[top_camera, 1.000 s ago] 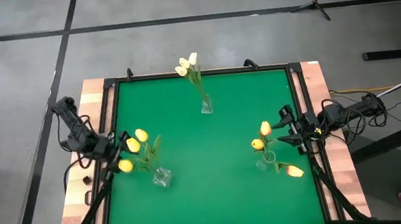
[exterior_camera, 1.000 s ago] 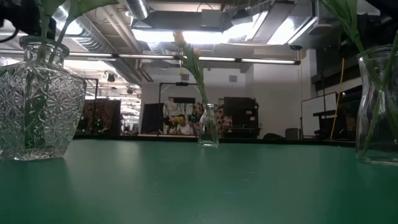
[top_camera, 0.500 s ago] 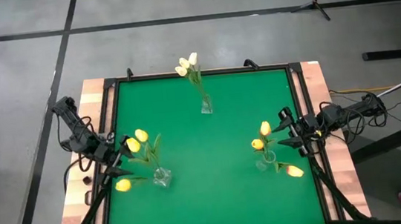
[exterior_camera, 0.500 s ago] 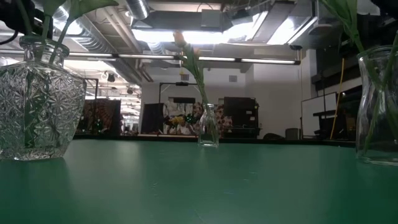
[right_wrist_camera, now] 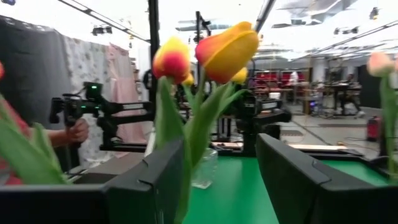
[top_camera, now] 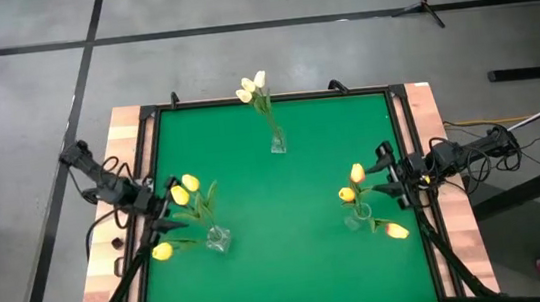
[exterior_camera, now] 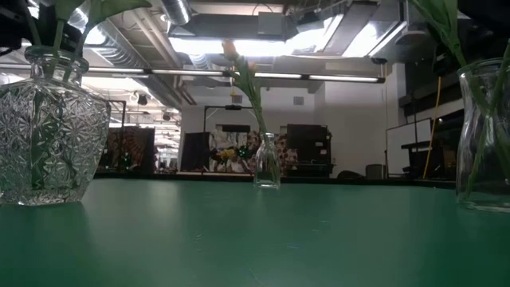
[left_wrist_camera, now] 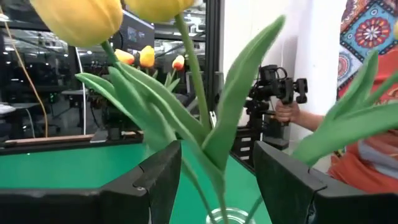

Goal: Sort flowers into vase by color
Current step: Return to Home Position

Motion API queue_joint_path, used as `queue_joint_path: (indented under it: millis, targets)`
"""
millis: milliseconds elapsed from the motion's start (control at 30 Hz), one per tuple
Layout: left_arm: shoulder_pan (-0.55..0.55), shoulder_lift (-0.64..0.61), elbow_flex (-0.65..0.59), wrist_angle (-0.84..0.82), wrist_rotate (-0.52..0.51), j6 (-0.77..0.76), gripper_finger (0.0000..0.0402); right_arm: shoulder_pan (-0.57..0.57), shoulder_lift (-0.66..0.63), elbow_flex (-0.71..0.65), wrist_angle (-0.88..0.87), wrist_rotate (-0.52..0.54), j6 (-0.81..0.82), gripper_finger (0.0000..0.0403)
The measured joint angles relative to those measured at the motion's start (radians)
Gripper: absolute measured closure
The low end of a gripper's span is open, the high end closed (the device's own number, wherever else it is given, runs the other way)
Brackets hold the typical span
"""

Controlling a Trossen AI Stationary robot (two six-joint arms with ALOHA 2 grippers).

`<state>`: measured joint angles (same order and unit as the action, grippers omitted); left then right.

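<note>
White tulips (top_camera: 253, 86) are stood at the far edge of the green mat (top_camera: 288, 224), yellow tulips (top_camera: 184, 188) at its left, red-yellow tulips (top_camera: 357, 173) at its right. Left gripper (top_camera: 163, 206) and right gripper (top_camera: 385, 171) are held spread, empty, alongside. Stems are judged light, bendy, best pinched mid-stem.

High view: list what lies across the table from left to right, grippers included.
Going across: left gripper → yellow-tulip vase → white-tulip vase → red-yellow-tulip vase → right gripper.
</note>
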<state>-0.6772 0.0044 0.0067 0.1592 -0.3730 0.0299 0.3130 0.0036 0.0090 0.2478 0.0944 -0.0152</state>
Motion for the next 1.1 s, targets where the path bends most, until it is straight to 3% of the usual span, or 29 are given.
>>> queue_joint_path:
  millis: [67, 233, 400, 567, 767, 1100]
  targets:
    - [0.051, 0.000, 0.000, -0.013, 0.051, -0.001, 0.0205, 0.000, 0.001, 0.000, 0.001, 0.021, -0.017, 0.0203]
    - [0.171, 0.000, 0.000, -0.051, 0.070, -0.016, 0.0205, 0.000, 0.001, 0.000, -0.017, 0.081, -0.058, 0.0203]
    - [0.275, 0.000, 0.000, -0.041, 0.218, -0.058, 0.0205, 0.000, 0.001, -0.001, -0.035, 0.159, -0.080, 0.0203]
    - [0.350, 0.000, 0.000, -0.049, 0.262, -0.077, 0.0205, 0.000, 0.001, -0.001, -0.047, 0.165, -0.133, 0.0203]
    - [0.396, 0.000, 0.000, -0.049, 0.262, -0.028, 0.0205, 0.000, 0.001, -0.001, -0.117, 0.163, -0.140, 0.0203]
    - [0.402, 0.000, 0.000, -0.044, 0.171, -0.029, 0.0205, 0.000, 0.005, -0.001, -0.186, 0.187, -0.178, 0.0203]
